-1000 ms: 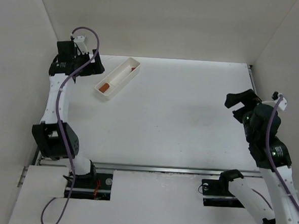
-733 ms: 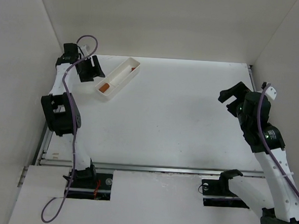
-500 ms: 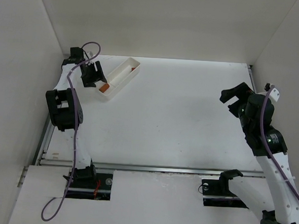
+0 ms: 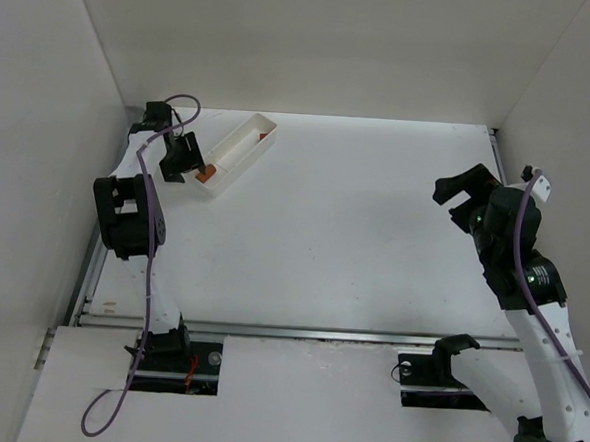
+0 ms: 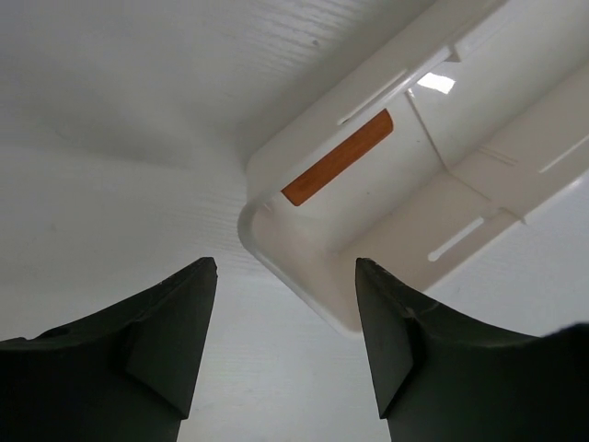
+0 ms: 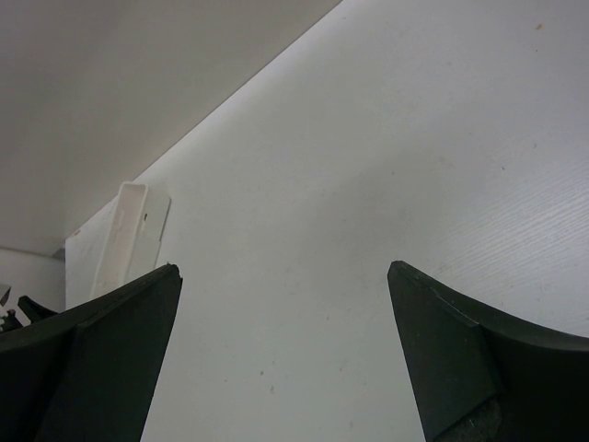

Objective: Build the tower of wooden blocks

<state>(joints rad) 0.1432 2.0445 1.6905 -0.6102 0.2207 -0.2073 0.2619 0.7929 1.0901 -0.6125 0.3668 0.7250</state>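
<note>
Left gripper (image 4: 182, 157) has come down over the last second beside the near-left end of the long white rectangular plastic tray (image 4: 252, 141). Its fingers have narrowed on the way but are still apart, pinching nothing. In the left wrist view the left gripper (image 5: 283, 276) straddles the tray's (image 5: 433, 230) rounded end corner, so it is lined up on the tray wall rather than on the block.

Right gripper (image 4: 462, 198) has only drifted a bit. It is spread wide, empty, over the right side of the table and well apart from the tray. The right wrist view shows its fingers open over bare table (image 6: 283, 272), with the tray (image 6: 138, 230) far off.

My read: this is the approach for the 1st pick. No tower is visible anywhere, so stacking hasn't started.

Of the 2 small orange-brown wooden blocks (image 5: 337, 157) I can make out, the one by the left gripper lies flat in the tray's end compartment, against a side wall. Its long axis looks parallel to the tray's length, so in the top view (image 4: 207, 173) it points near-left to far-right. The top view is too small to confirm that.

Judgement: the fingers need to shift inward over the compartment and close across the block's short side.
</note>
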